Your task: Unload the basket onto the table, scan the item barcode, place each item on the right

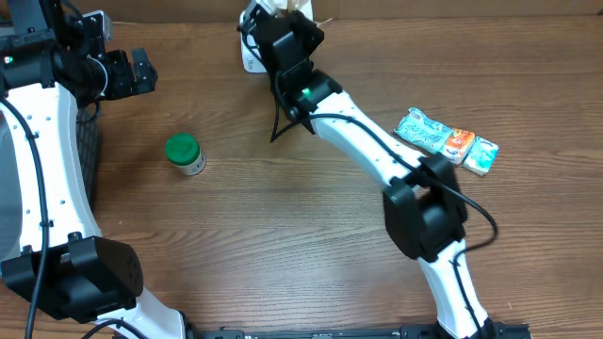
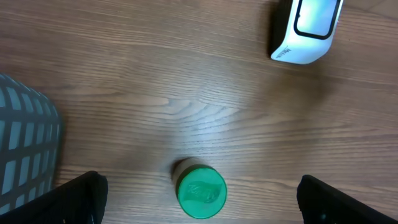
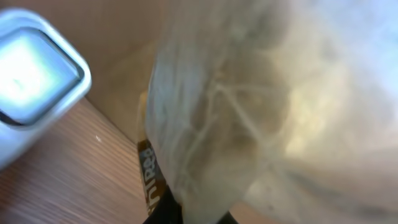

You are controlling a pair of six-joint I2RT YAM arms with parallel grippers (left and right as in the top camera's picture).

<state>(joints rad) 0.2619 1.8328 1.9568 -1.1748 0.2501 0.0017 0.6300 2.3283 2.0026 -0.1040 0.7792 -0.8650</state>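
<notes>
My right gripper (image 1: 280, 21) is shut on a clear plastic bag (image 3: 249, 106) of pale contents with a brown lettered strip (image 3: 149, 174). It holds the bag right beside the white barcode scanner (image 1: 251, 58), whose lit window (image 3: 28, 74) shows at the left of the right wrist view. The bag fills most of that view, and the fingertips show at its bottom edge. At the far left my left gripper (image 1: 139, 72) stands open and holds nothing. A green-lidded jar (image 2: 201, 191) stands upright on the table below it, between its fingers (image 2: 81, 199) in the left wrist view.
A teal and orange snack packet (image 1: 446, 141) lies on the right of the table. A grey mesh basket (image 2: 25, 143) stands at the left edge. A cardboard wall (image 3: 112, 31) rises behind the scanner (image 2: 306, 31).
</notes>
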